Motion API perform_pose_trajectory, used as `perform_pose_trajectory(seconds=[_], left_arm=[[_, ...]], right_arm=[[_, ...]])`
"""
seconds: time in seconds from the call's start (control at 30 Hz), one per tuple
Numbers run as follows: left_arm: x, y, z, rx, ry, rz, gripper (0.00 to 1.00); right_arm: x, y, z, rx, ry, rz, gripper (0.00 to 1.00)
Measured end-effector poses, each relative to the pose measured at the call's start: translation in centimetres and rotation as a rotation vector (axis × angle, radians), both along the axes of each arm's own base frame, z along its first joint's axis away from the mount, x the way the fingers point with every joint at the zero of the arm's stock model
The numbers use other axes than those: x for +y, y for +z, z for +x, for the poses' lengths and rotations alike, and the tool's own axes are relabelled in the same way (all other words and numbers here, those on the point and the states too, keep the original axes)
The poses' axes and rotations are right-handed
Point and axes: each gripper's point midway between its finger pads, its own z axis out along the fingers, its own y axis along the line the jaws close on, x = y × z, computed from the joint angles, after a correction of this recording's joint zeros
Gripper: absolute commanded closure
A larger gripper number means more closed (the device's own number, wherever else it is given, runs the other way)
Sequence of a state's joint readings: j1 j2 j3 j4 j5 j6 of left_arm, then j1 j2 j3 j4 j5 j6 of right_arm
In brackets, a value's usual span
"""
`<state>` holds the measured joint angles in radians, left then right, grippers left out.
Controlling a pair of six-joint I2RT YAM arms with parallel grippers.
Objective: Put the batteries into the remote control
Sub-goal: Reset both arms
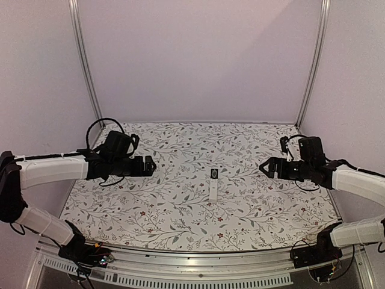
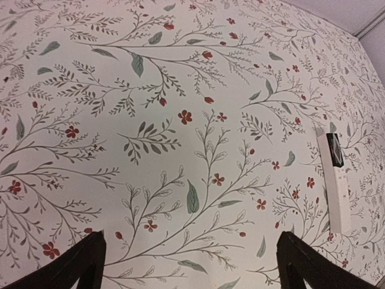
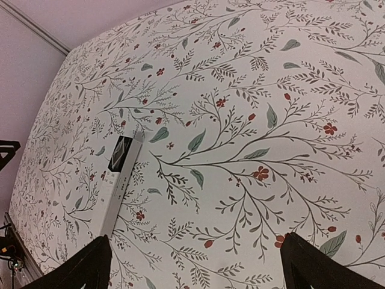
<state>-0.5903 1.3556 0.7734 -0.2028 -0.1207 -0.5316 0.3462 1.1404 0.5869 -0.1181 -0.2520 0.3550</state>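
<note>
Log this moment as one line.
left gripper: open, empty, hovering | right gripper: open, empty, hovering | remote control: flat between grippers, untouched | batteries: not visible

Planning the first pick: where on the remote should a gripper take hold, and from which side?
Probably best: take the remote across its narrow width, around mid-length on the plain white part, coming straight down from above. It lies flat on the table, so only its two long edges offer opposed faces; its length runs near to far, with the dark patch at the far end.
</note>
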Motion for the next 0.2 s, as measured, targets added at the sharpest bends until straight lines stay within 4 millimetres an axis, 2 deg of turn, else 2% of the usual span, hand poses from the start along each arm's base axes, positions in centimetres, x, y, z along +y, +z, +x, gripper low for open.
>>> perform_pose_trajectory(seconds=[0.2], left_arm=[[-0.27, -0.16, 0.40, -0.009, -0.003, -0.003, 0.00]], right_arm=[[0.24, -0.40, 0.63, -0.004, 0.001, 0.002, 0.01]])
